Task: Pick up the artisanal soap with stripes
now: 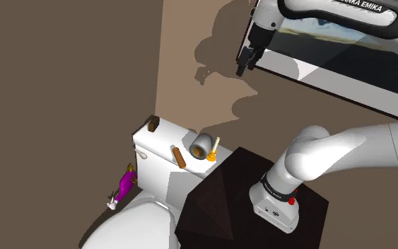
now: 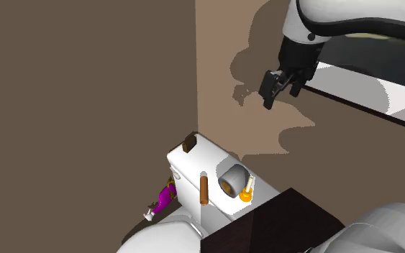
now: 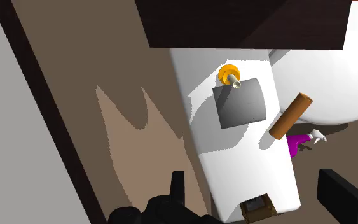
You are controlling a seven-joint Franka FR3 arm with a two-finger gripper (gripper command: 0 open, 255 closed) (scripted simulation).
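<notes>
The end effector (image 1: 242, 68), fingers spread and empty, hangs high in the shoulder view's upper right. The small brown soap block (image 1: 153, 124) sits well below and left, on the toilet tank's (image 1: 165, 141) far corner.

a white toilet tank lid (image 1: 167, 139) (image 3: 247, 159) carries four things. a small brown block with a grey band (image 1: 153, 124) (image 3: 258, 208) sits at one end corner, well apart from the rest. a grey roll (image 1: 203, 144) (image 3: 240, 103) lies on its side near the other end, and just beside it an orange holder with a pale stick (image 1: 214, 150) (image 3: 229, 74) stands upright. a brown rod (image 1: 179, 156) (image 3: 290, 116) lies at the front edge, one end jutting past it. a purple thing (image 1: 125, 185) lies on the floor (image 1: 63, 177) below.
</notes>
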